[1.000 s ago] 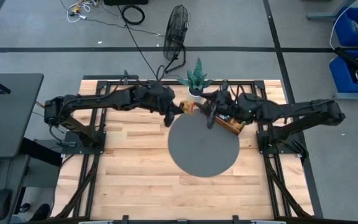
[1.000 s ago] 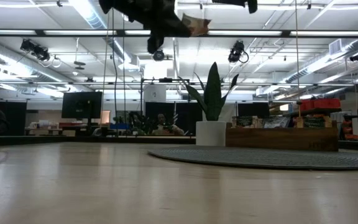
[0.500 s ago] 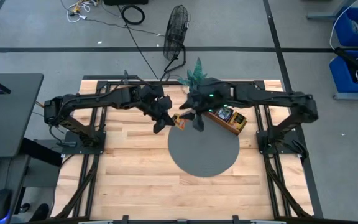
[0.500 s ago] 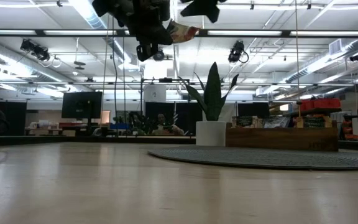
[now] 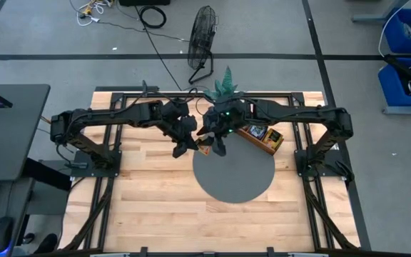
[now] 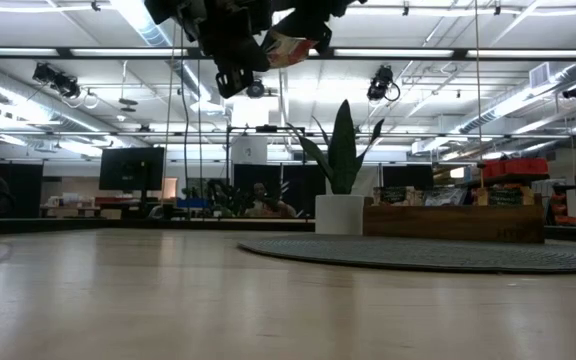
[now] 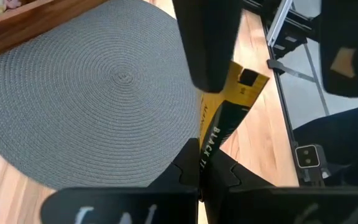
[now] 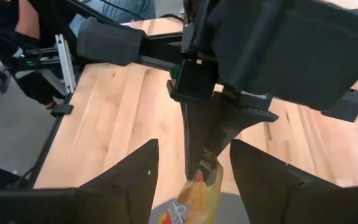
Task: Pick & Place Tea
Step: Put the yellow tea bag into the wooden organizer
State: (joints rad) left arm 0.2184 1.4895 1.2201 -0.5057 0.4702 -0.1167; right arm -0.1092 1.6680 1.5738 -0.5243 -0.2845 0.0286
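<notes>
The wooden table [image 5: 155, 193] carried a round grey mat [image 5: 234, 171] at its middle, and along the mat's far right edge lay a long wooden tray [image 5: 261, 137] with sachets in its compartments. Behind the tray stood a potted plant [image 6: 340, 160] in a white pot. Both dark arms reached in from their sides and met high over the mat's far left edge.

The left gripper [image 5: 188, 143] was clamped on a yellow-and-black tea sachet [image 7: 225, 118] (the words "BLACK T" showed on its dark side), its fingers [image 7: 213, 174] pinched tight on one end. The sachet hung in the air, well above the mat, as the low view [image 6: 290, 45] confirmed.

The right gripper [image 8: 191, 180] faced the left one with its fingers [image 8: 129, 177] spread wide, one on each side of the sachet's free end [image 8: 194, 196]; they did not appear to touch it.
</notes>
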